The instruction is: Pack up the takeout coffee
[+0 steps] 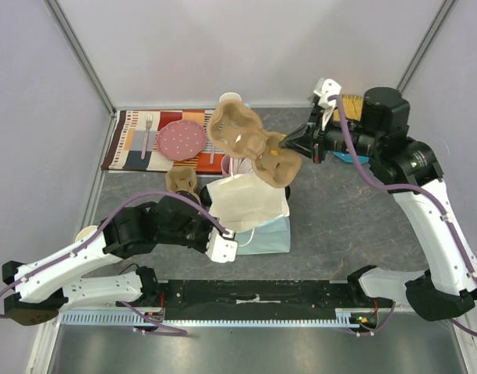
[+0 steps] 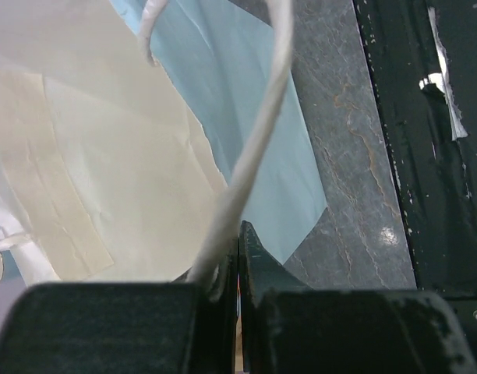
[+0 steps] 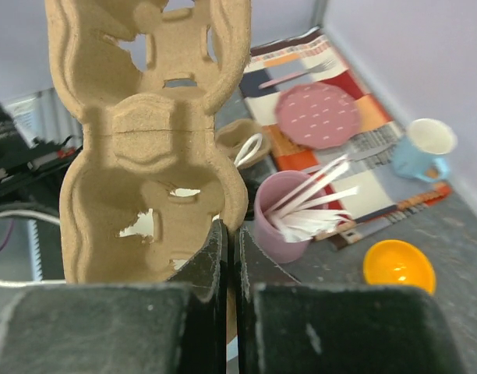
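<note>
Carrier (image 1: 246,140) in right jaws, partly hiding bag (image 1: 250,209), handle (image 2: 250,156) in left jaws

The grey table (image 1: 340,218) bears a paper bag (image 1: 246,204) at the left claw (image 1: 229,235), a striped placemat (image 1: 133,152) beyond, and an orange bowl (image 3: 398,266) beside the right claw (image 3: 231,234).

My right arm runs up the right side of the frame and bends left. My right gripper (image 1: 291,146) is pinched on the right end of a brown pulp cup carrier (image 1: 240,134), which hangs tilted just above centre, overlapping the top of a cream and pale-blue paper bag (image 1: 250,204). My left arm reaches in from the lower left, and my left gripper (image 1: 225,234) is closed at the bag's lower-left edge. In the upper left, a striped placemat (image 1: 129,156) carries a fork (image 1: 148,132) and a pink plate (image 1: 181,140).
</note>
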`<act>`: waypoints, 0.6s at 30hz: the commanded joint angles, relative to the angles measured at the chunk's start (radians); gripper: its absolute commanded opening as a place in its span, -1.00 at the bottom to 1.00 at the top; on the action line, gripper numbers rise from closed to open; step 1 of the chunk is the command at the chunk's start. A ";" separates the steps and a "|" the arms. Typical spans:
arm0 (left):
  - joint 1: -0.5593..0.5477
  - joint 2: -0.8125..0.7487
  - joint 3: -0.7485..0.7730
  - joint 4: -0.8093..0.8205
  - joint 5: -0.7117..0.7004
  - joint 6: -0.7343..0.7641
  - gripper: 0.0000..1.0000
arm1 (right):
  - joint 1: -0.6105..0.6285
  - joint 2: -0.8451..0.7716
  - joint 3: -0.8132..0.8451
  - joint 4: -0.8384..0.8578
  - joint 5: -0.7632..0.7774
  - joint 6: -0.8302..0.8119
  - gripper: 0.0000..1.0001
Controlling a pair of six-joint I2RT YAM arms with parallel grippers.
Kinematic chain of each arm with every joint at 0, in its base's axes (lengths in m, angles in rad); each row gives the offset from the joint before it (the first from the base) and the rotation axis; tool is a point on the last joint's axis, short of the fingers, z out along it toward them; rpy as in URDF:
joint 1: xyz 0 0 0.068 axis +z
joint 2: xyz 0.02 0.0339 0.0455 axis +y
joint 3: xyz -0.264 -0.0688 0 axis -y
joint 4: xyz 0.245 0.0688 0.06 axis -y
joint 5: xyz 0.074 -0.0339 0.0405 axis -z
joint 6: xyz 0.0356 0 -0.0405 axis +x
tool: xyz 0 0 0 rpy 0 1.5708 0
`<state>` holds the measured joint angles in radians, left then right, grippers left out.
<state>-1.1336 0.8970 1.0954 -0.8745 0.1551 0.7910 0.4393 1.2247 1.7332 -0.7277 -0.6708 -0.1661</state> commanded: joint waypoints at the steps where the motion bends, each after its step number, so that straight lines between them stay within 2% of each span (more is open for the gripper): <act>1: 0.009 -0.010 0.053 -0.124 0.053 0.071 -0.96 | 0.068 0.018 -0.030 -0.050 -0.110 -0.053 -1.00; 8: 0.015 0.026 0.124 -0.257 0.038 0.194 -0.95 | 0.130 0.018 -0.084 -0.104 -0.072 -0.062 -1.00; 12: 0.023 0.055 0.164 -0.282 0.061 0.162 -0.95 | 0.162 0.029 -0.104 -0.107 -0.050 -0.058 -1.00; 18: 0.024 0.033 0.118 -0.264 0.070 0.143 -0.96 | 0.228 0.041 -0.124 -0.105 0.014 -0.029 -1.00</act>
<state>-1.1122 0.9447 1.2205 -1.1240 0.1955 0.9157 0.6353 1.2545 1.6154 -0.8455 -0.6975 -0.2047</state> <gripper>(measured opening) 0.026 0.021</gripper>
